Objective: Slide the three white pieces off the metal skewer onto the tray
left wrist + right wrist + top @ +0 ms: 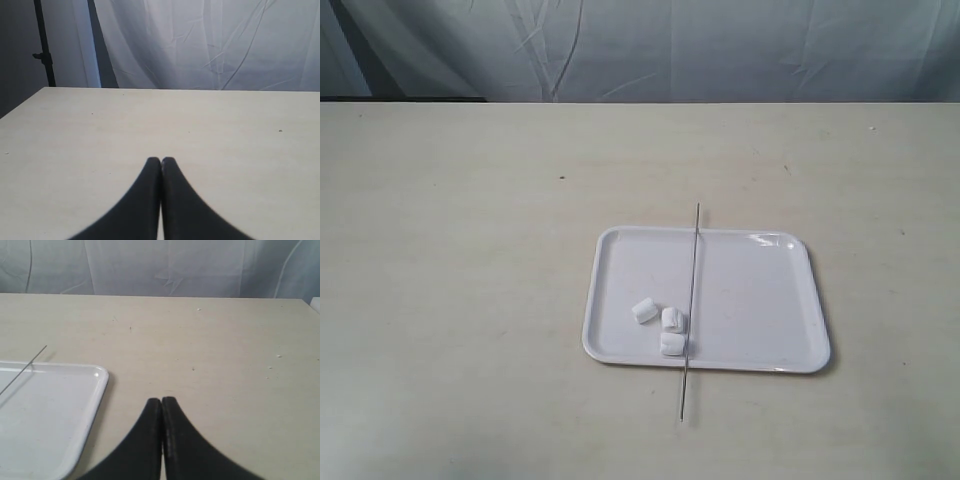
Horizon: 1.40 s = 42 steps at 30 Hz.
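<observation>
Left pincer (161,160): black curved fingers (145,200) pressed together tip to tip, nothing between them, over the bare pale beige tabletop (225,130).

Right pincer (162,400): same state, fingers closed on each other, empty. It is over the table near a corner of the flat white glossy rectangular tray (50,415).

Exterior view: the tray (760,300) sits toward 4 o'clock of table centre. A thin straight grey metal skewer (692,300) lies across it from 12 to 6 o'clock, both ends overhanging the rim.

Three small white soft cylindrical pieces (673,319) lie on the tray floor near its 7 o'clock corner, on the skewer's 9 o'clock side. Two are close against the rod, contact not resolvable. The third (644,311) is farther toward 9 o'clock.
</observation>
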Each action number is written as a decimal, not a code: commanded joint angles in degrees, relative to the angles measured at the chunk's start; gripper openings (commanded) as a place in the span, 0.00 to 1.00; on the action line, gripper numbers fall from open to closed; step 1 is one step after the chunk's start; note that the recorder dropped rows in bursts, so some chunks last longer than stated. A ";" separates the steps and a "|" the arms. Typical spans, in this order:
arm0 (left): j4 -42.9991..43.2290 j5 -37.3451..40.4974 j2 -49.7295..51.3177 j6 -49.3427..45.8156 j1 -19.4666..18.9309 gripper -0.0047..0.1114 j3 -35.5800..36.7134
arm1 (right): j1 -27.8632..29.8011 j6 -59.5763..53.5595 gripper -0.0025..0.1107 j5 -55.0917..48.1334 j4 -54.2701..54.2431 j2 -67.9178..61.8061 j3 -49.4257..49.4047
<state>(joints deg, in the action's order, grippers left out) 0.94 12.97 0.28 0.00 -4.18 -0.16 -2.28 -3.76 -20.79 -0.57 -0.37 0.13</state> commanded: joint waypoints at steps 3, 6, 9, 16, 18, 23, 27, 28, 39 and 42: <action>-0.62 -0.17 -0.28 1.17 -0.26 0.04 0.16 | -0.08 0.08 0.02 0.18 -0.14 0.37 -0.13; -1.49 0.56 -0.28 1.27 -0.26 0.04 0.16 | -0.08 0.08 0.02 0.18 -0.14 0.37 -0.13; -1.47 0.79 -0.28 1.27 -0.26 0.04 0.16 | -0.08 0.08 0.02 0.18 -0.14 0.37 -0.13; -1.47 0.79 -0.28 1.08 -0.26 0.04 0.16 | -0.08 0.08 0.02 0.18 -0.14 0.37 -0.13; -1.47 0.79 -0.28 1.08 -0.26 0.04 0.16 | -0.08 0.08 0.02 0.18 -0.14 0.37 -0.13; -1.47 0.79 -0.28 1.08 -0.26 0.04 0.16 | -0.08 0.08 0.02 0.18 -0.14 0.37 -0.13; -1.61 0.79 -0.28 1.12 -0.26 0.04 0.16 | -0.08 0.08 0.02 0.18 -0.14 0.37 -0.13; -1.76 0.79 -0.28 1.12 -0.26 0.04 0.16 | -0.08 0.08 0.02 0.18 -0.14 0.37 -0.13; -1.76 0.79 -0.28 1.12 -0.26 0.04 0.16 | -0.08 0.08 0.02 0.18 -0.14 0.37 -0.13; -1.76 0.79 -0.28 1.12 -0.26 0.04 0.16 | -0.08 0.08 0.02 0.18 -0.14 0.37 -0.13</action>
<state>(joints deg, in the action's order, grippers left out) 0.00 13.57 0.28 0.92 -4.18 -0.16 -2.28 -3.66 -20.79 -0.57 -0.37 0.13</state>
